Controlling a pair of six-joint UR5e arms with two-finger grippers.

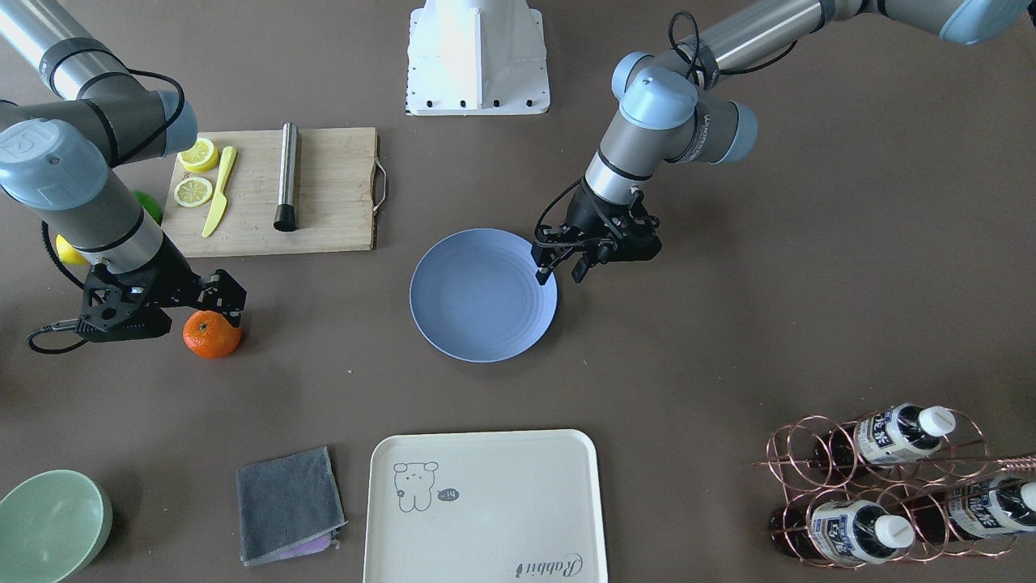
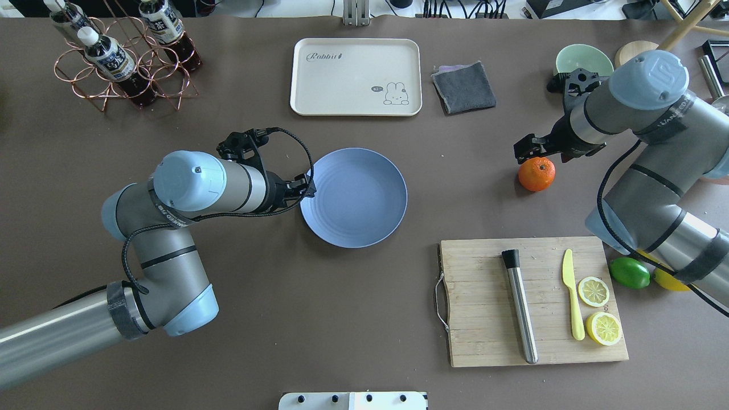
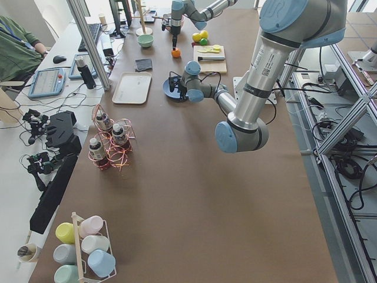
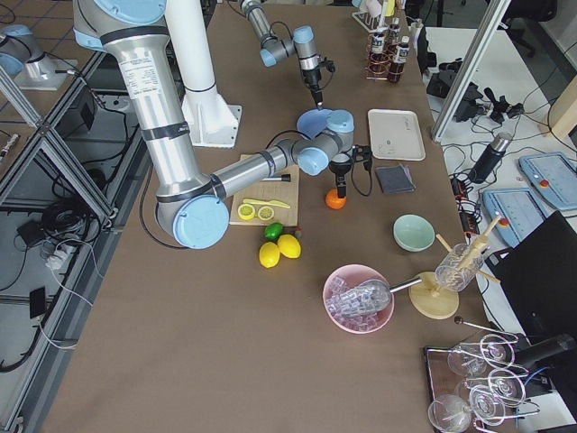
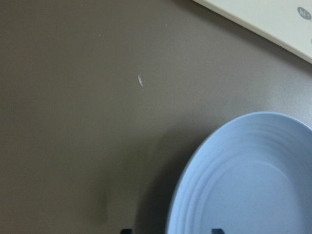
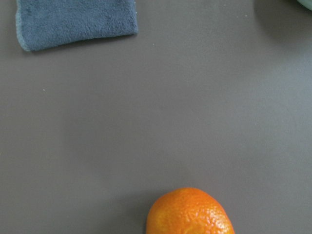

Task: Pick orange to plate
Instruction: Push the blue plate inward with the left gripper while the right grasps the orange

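The orange point(image 2: 536, 173) lies on the brown table to the right of the periwinkle plate point(image 2: 364, 222), apart from it; the right wrist view shows its top point(image 6: 189, 214) at the bottom edge. My right gripper point(image 2: 535, 155) hangs just above the orange point(image 1: 212, 336), open and not touching it. My left gripper point(image 1: 558, 275) is open over the plate's rim point(image 1: 544, 320). Its two fingertips point(image 5: 126, 230) show low in the left wrist view, with the plate rim point(image 5: 185, 195) between them. Nothing lies on the plate.
A wooden cutting board point(image 2: 484, 296) holds a steel muddler, a yellow knife and two lemon halves. A lime point(image 2: 629, 272) and two lemons point(image 2: 669, 280) lie beside it. Farther off are a cream tray point(image 2: 353, 77), a grey cloth point(image 2: 462, 87), a green bowl point(image 2: 581, 57) and a bottle rack point(image 2: 119, 57).
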